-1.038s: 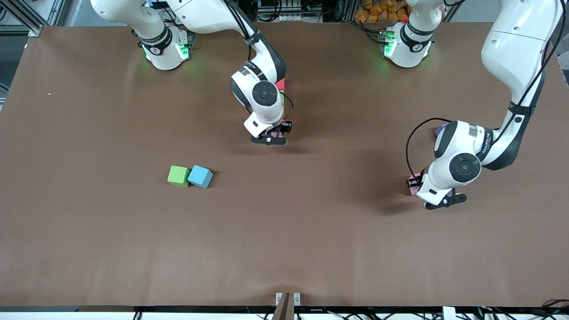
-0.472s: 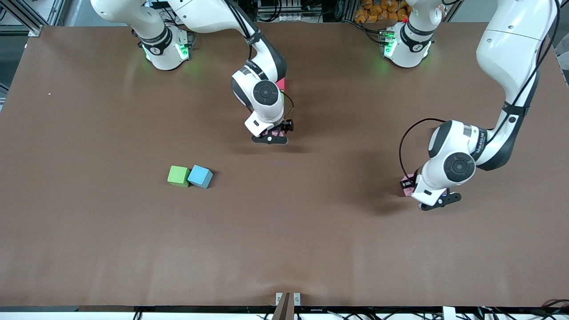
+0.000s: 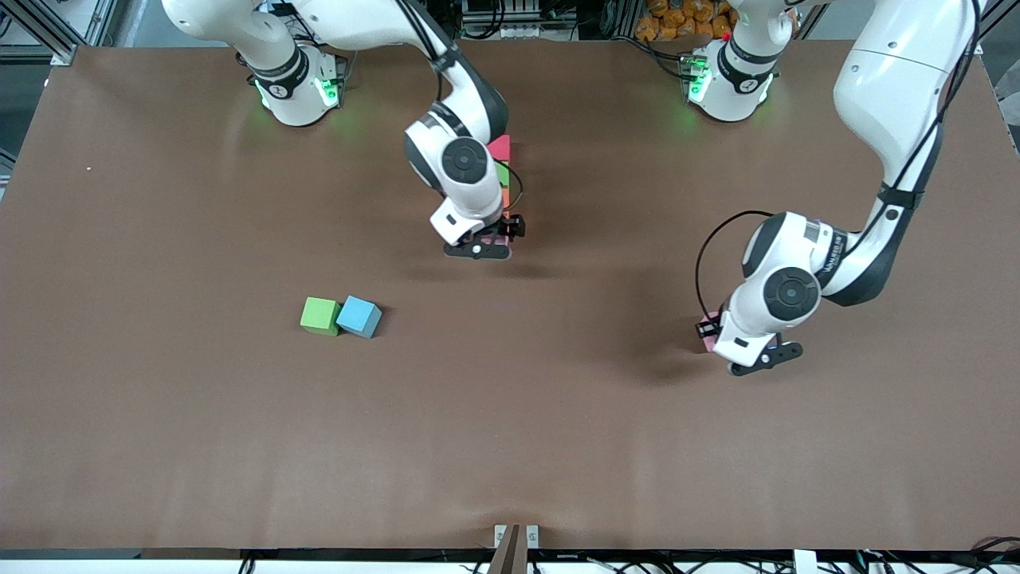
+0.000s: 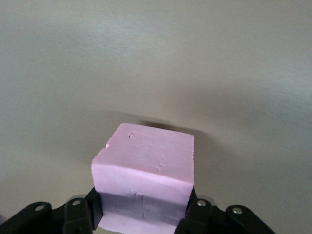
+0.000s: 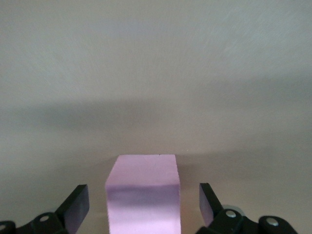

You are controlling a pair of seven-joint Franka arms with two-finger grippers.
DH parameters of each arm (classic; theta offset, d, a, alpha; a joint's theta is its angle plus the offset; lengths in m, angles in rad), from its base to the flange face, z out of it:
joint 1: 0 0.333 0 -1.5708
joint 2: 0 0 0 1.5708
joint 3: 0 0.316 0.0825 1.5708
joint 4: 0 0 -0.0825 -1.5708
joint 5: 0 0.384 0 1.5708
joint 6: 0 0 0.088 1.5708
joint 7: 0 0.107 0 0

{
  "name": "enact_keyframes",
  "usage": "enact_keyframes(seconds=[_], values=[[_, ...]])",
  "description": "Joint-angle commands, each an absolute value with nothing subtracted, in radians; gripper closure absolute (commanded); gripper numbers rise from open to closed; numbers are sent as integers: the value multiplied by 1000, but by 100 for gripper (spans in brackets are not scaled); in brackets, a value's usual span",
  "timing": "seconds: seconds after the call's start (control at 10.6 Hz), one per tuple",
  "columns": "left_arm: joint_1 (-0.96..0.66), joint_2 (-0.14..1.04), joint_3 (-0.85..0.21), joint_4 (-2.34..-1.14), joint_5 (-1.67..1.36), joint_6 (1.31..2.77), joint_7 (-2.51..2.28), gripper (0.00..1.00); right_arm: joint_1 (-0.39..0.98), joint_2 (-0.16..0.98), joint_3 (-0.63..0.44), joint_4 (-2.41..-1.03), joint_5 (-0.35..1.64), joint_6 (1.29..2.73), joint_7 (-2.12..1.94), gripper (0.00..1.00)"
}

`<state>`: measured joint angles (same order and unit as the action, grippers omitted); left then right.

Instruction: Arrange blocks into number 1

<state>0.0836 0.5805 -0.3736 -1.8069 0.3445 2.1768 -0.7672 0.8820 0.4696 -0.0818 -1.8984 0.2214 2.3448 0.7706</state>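
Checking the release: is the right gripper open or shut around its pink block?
Open. In the right wrist view both fingers stand clear of the pink block, with gaps on each side.

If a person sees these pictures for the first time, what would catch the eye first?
Probably the two pink blocks: the left gripper is shut on one pink block toward the left arm's end of the table, while the right gripper stands open around another pink block mid-table. Next, the green block touching the blue block.

Small light lettering printed on a dark band of the left arm, too small to be read, no legible text, number or label seen on the blocks (image 3: 341,316), the worktop (image 3: 510,414) or the right arm (image 3: 462,171)
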Motion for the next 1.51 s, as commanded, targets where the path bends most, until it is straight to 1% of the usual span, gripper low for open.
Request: enact_keyframes(seconds=[0.0, 0.19, 0.28, 0.47, 0.57, 0.66, 0.85, 1.23, 1.42], values=[[0, 598, -368, -1767, 324, 2177, -839, 100, 769, 297, -48, -1967, 239, 2277, 743, 0], [-92, 629, -368, -1709, 322, 2177, -925, 100, 643, 214, -11, -1967, 229, 2212, 683, 0], [-144, 653, -368, -1678, 322, 2177, -946, 100, 559, 172, 15, -1964, 222, 2171, 628, 0], [-225, 664, -368, -1669, 328, 2177, -934, 100, 322, 106, 148, -1945, 84, 2097, 520, 0], [-263, 666, -368, -1655, 325, 2177, -931, 100, 219, 94, 219, -1910, -5, 2044, 503, 0], [-300, 679, -370, -1625, 315, 2177, -933, 100, 160, 86, 247, -1864, -82, 1978, 479, 0], [-391, 709, -367, -1565, 221, 2177, -940, 100, 115, 87, 226, -1749, -109, 1869, 382, 0], [-481, 793, -357, -1442, 179, 2172, -1040, 100, 11, 87, 219, -1559, -100, 1712, 212, 0], [-523, 814, -356, -1425, 143, 2171, -1078, 100, -21, 86, 218, -1507, -97, 1657, 154, 0]])
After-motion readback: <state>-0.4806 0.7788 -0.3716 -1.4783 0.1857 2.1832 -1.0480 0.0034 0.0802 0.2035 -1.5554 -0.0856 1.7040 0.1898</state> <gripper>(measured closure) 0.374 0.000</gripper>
